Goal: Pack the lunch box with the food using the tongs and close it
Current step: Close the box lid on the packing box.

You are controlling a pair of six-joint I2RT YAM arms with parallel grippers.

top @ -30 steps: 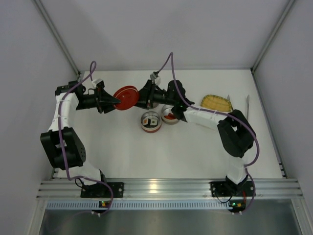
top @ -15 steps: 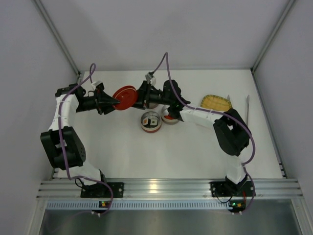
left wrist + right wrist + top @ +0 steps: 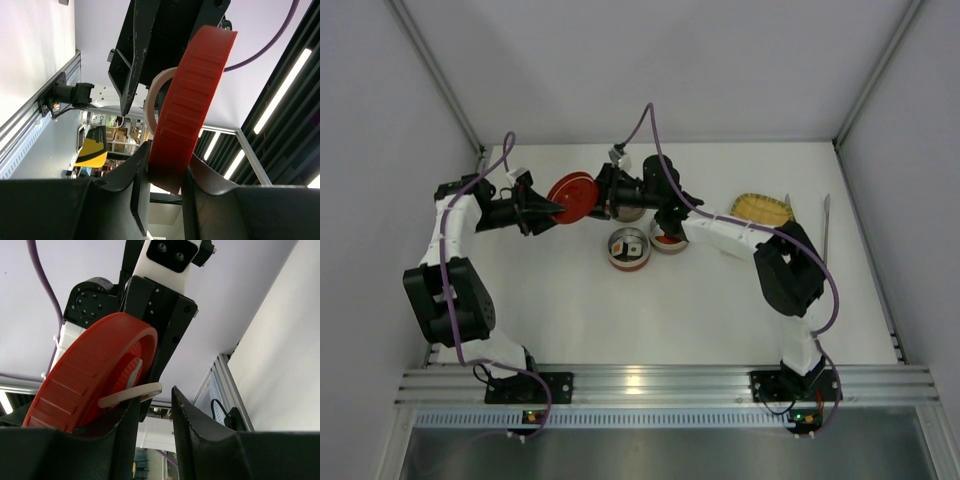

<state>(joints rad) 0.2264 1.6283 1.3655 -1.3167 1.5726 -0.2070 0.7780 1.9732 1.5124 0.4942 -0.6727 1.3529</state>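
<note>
My left gripper (image 3: 546, 208) (image 3: 167, 167) is shut on the rim of a red round lid (image 3: 572, 196) (image 3: 192, 95), held on edge above the table's back left. The right gripper (image 3: 604, 203) (image 3: 156, 395) is against the lid's (image 3: 90, 375) other side. Its jaws stand a narrow gap apart, and the lid's beige loop handle (image 3: 127, 395) rests at one fingertip with daylight beside it. One round tin (image 3: 629, 249) holds sushi rolls and a second tin (image 3: 667, 238) holds red bits. The tongs (image 3: 826, 216) lie at the far right.
A yellow bamboo mat (image 3: 763, 209) lies between the tins and the tongs. The right arm stretches across over the second tin. Grey walls close off the table on the left, back and right.
The right gripper has moved left up to the lid and its jaws have narrowed. The left gripper and the lid have barely moved.
</note>
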